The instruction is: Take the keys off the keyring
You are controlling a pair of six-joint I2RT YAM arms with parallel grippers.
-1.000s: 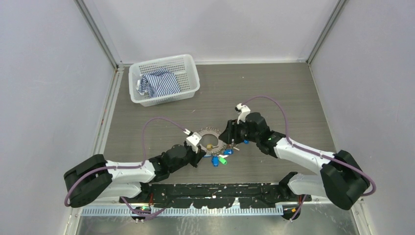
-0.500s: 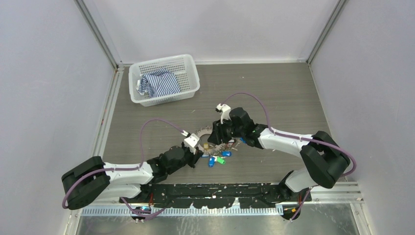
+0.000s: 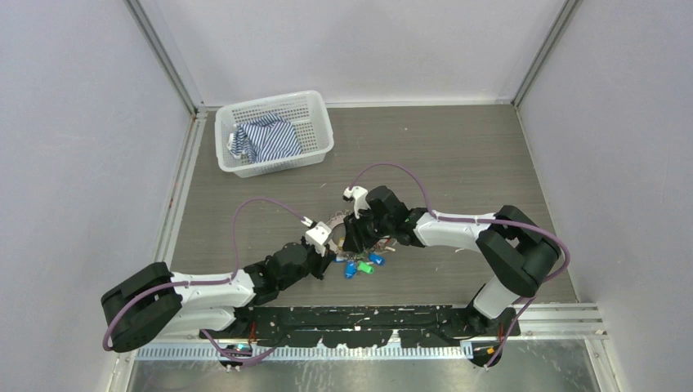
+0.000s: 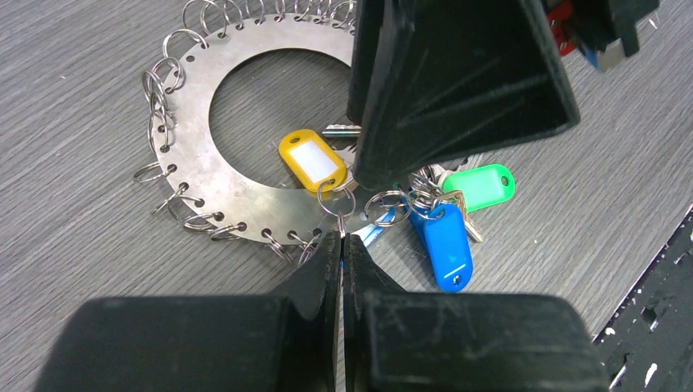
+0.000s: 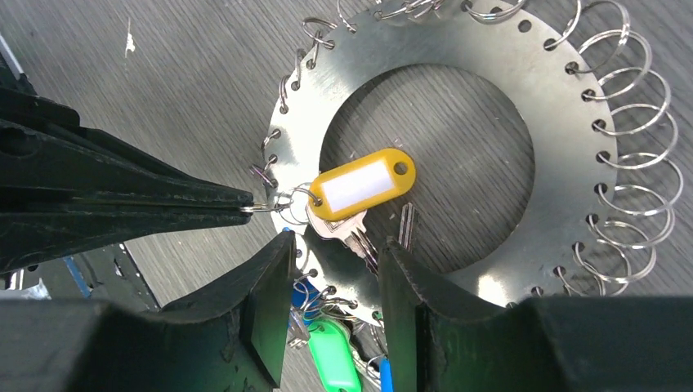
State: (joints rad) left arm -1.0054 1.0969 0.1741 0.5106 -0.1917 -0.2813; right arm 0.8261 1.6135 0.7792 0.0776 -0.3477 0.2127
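The keyring point(image 4: 192, 131) lies flat; my left tool point(image 4: 342, 238) pinches a split ring point(image 5: 274, 200) at its edge; the spread right tool point(image 5: 335, 241) must next grip the yellow-tagged key point(image 5: 364, 184).

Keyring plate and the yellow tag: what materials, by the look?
Keyring: flat metal plate, likely steel or aluminium. It has a grey brushed finish with fine scratch lines, a dull sheen and punched holes round the edge.
Yellow tag: looks like moulded plastic, smooth and glossy. The white label window is probably paper under clear film.
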